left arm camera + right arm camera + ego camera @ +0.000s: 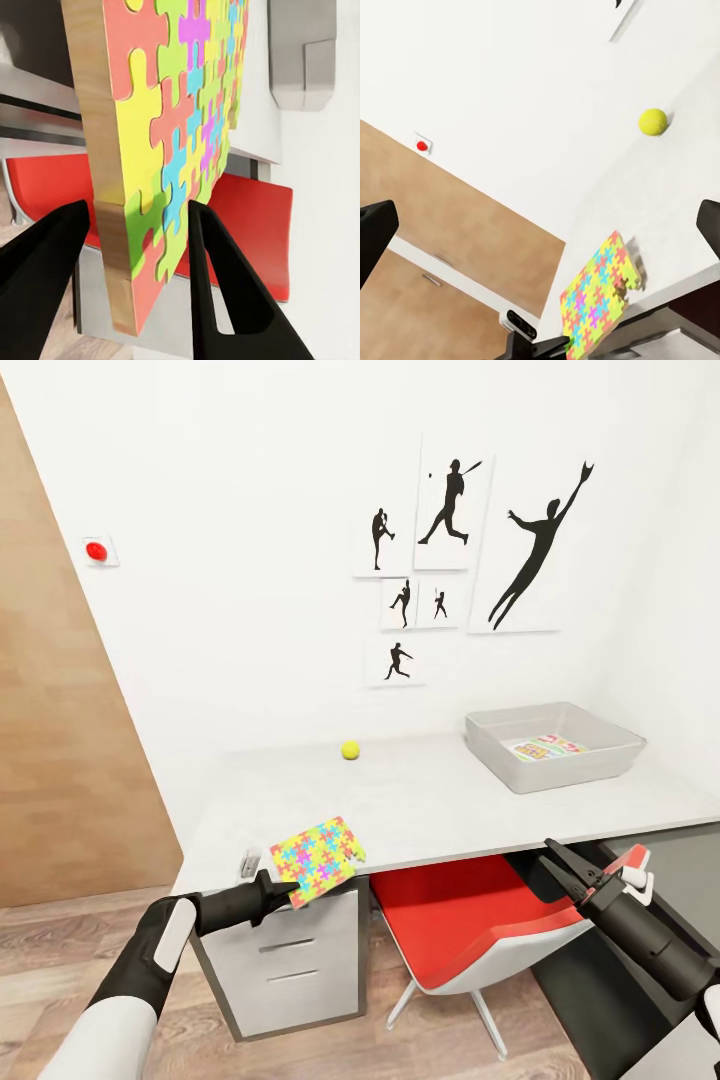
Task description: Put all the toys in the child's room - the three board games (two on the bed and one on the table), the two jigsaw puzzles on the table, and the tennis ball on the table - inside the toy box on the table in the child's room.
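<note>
Left hand [285, 887] clamped on jigsaw puzzle [320, 857] by its near edge, fingers [217, 277] either side of the board (thin-edge pinch, so it can lift clear). Puzzle tilted up over front corner of desk [430, 805], far edge apparently touching it. Right hand [560, 865] spread wide, grasping nothing, near the red chair [455, 925]. Tennis ball [350, 750] further back by wall. Toy box [555, 745] at desk's right end, printed piece already inside; likely destination.

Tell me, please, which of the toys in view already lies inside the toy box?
The flat printed toy on the floor of the grey toy box. The tennis ball sits on the table, and the jigsaw puzzle is in the left gripper's jaws.
</note>
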Robot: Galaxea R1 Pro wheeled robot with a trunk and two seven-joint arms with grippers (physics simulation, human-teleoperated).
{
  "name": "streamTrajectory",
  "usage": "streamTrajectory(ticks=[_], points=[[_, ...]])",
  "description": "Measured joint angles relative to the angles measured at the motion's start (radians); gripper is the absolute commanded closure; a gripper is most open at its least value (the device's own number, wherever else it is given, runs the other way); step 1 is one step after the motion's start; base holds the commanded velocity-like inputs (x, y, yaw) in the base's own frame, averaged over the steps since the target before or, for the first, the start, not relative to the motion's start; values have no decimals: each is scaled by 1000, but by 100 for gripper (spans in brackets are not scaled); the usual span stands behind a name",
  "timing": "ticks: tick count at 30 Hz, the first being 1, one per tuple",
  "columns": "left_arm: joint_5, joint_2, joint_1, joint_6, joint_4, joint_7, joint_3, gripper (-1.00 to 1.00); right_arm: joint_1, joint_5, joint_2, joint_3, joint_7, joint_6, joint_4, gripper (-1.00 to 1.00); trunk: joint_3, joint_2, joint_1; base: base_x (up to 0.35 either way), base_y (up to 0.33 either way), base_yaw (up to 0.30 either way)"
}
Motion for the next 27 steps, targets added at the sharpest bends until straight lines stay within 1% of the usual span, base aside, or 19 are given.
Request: streamTrajectory(ticks=[1, 17, 23, 27], points=[[0, 0, 0, 0, 0, 0, -1, 100, 0, 0, 0, 0, 0, 0, 0, -100, 0, 0, 0, 0, 0, 0], [-3, 3, 0, 6, -6, 0, -9, 100, 0, 0, 0, 0, 0, 0, 0, -100, 50, 112, -61, 0, 0, 0], [-5, 4, 0, 12, -11, -6, -8, 100, 0, 0, -2, -1, 0, 0, 0, -100, 50, 112, -61, 0, 0, 0], [-1, 4, -10, 27, -12, -7, -9, 100, 0, 0, -3, -1, 0, 0, 0, -100, 63, 140, -77, 0, 0, 0]])
